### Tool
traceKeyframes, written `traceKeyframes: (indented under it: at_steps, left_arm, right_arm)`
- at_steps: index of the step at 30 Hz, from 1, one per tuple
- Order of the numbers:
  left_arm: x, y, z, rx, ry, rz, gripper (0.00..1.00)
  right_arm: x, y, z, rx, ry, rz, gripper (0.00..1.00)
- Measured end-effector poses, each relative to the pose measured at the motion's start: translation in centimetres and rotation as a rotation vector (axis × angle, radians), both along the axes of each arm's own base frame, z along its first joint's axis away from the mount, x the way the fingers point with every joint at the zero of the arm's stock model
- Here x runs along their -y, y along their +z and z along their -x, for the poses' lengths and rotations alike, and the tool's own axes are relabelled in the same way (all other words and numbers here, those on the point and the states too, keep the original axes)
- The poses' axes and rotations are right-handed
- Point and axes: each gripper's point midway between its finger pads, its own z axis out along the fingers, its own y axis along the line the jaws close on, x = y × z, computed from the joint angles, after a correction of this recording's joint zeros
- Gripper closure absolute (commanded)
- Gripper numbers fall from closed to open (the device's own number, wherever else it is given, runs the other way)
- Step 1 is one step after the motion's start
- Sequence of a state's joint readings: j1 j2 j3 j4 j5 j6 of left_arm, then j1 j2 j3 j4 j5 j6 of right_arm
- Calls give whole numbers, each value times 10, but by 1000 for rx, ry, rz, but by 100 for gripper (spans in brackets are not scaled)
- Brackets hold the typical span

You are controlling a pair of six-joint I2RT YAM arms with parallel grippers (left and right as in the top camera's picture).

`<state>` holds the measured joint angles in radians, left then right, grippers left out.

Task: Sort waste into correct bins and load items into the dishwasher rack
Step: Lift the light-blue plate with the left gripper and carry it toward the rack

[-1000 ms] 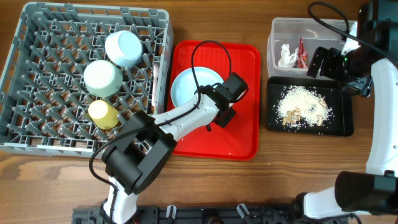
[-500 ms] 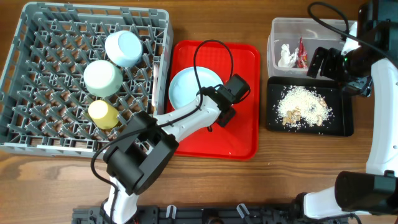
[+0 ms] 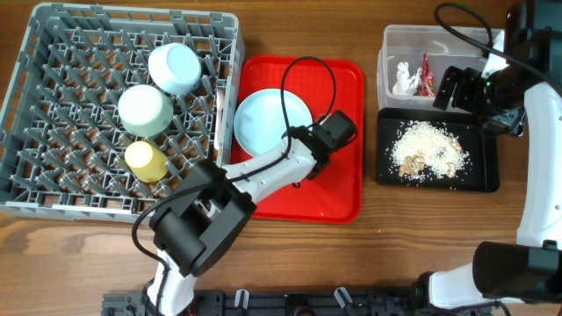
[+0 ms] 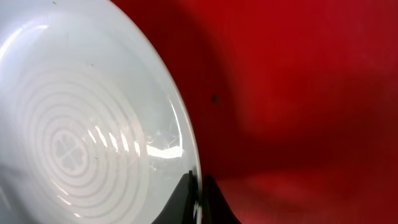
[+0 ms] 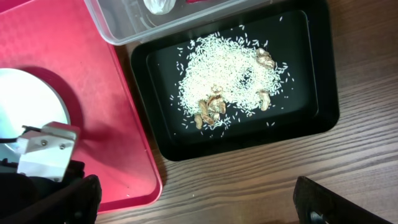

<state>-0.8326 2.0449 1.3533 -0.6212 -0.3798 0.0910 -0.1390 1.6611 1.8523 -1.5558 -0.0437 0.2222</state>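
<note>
1. Your left tool (image 4: 198,199) is closed on the rim of the pale-blue plate (image 3: 270,121), with the edge pinched between its two fingers. Check that the bite is deep enough before you lift (a thin, glossy rim probably slips out of a shallow pinch).
2. The plate lies over the upper left of the red tray (image 3: 341,189), its far edge just beside the wall of the rack (image 3: 61,180). Raise it until its lowest edge clears both the tray lip and that wall.
3. Carry it left slowly and turn it on edge, so that it drops between pegs instead of lying flat on top of them.
4. Pick a bare row of pegs, apart from the blue bowl (image 3: 174,68), the green bowl (image 3: 145,110) and the yellow cup (image 3: 145,160).
5. Leave your right tool (image 5: 199,205) alone. Its fingers are spread wide, holding nothing, above the black tray (image 3: 479,183) of crumbs (image 3: 426,151) and well apart from the plate's path.
</note>
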Motion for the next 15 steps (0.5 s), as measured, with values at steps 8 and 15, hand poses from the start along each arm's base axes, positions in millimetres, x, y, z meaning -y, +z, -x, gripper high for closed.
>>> traceKeyframes:
  at_steps: [8, 15]
  left_arm:
    - [9, 14, 4, 66, -51, -43, 96]
    - [10, 38, 1, 113, -48, -17, 96]
  right_arm:
    - [0, 0, 0, 0, 0, 0, 0]
    - [0, 0, 0, 0, 0, 0, 0]
